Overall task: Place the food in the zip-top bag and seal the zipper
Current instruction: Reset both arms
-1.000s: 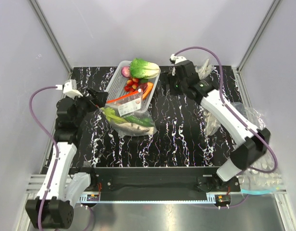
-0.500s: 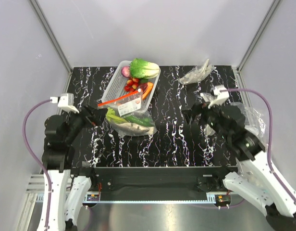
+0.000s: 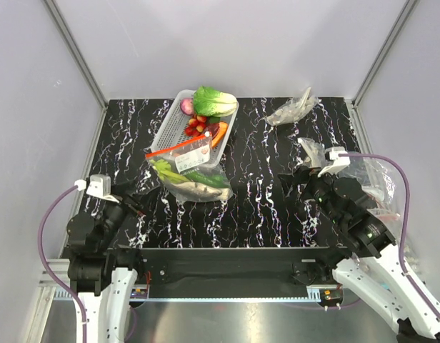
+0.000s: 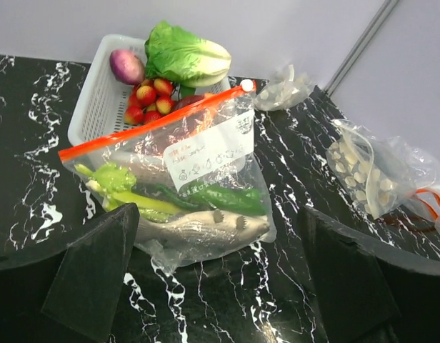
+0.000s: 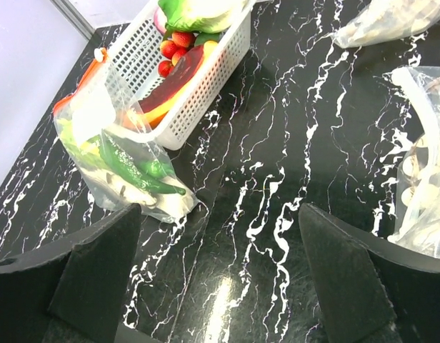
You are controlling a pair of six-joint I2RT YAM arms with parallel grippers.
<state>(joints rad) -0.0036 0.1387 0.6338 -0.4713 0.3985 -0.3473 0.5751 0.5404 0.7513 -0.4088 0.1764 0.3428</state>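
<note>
**Desk** (image 3: 263, 143): black surface with white marble veining.

**Clear plastic zip-top bag with white red-printed label** (image 3: 189, 170): lies on the left half of the desk, its mouth end propped against the near wall of the white slotted plastic basket (image 3: 165, 127). Held by neither hand.

**Thin red-orange zipper strip** (image 3: 178, 146): runs across the bag's mouth as one unbroken line. Whether it is fully pressed shut cannot be told.

**Food, all inside the bag:** long leek with pale green leaves (image 4: 116, 182), dark green pepper-like piece (image 4: 227, 198), pale whitish toy fish (image 4: 198, 229).

**Left hand** (image 3: 136, 200): fingers spread wide, nothing between them. It sits near the desk's front left edge. The bag lies ahead of it and slightly to its right, apart from the fingertips.

**Right hand** (image 3: 291, 189): fingers spread wide, empty, over the right half of the desk. The bag lies well to its left, with bare desk between.

**Basket contents:** leafy green cabbage (image 3: 214, 101), small red round pieces (image 3: 196, 124).

**Wrinkly clear plastic bags:** one at the far right (image 3: 295, 108), one beside the right arm (image 3: 366, 175).
</note>
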